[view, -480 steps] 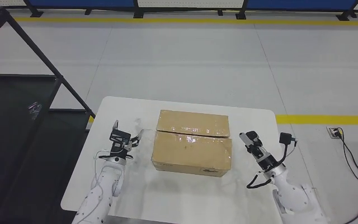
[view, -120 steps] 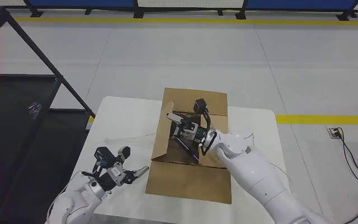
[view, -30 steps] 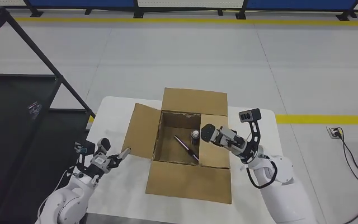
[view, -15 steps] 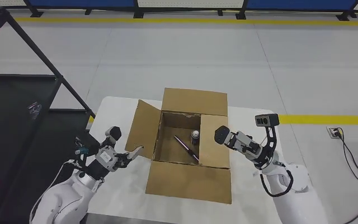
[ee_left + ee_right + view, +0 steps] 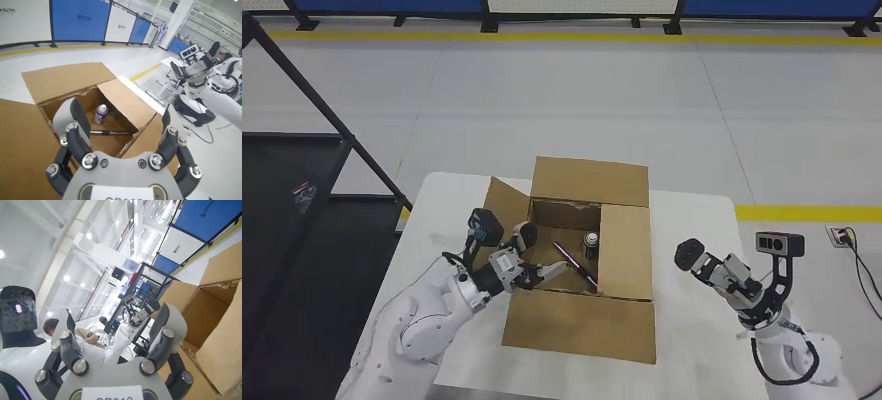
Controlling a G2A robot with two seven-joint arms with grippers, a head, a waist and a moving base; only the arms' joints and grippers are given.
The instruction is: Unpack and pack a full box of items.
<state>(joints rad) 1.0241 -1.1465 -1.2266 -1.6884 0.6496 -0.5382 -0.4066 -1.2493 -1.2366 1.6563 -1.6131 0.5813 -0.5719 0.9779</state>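
The left gripper [image 5: 540, 252] hangs over the left side of the open box [image 5: 582, 322], fingers spread wide and holding nothing; on the box floor a spray can [image 5: 590, 241] stands upright near the far wall, a slim rod [image 5: 574, 266] lying just beside it; the right gripper [image 5: 689, 254], right of the box above the table [image 5: 442, 230], is likewise wide and empty.

Centre of the top view: the left gripper [image 5: 539, 254] covers the box's [image 5: 582, 325] left inner wall and some floor. The rod [image 5: 576, 266] inside is too small to identify. On the left wrist view, a finger [image 5: 79, 115] hides one rod end. On the right wrist view, the box wall screens the contents.
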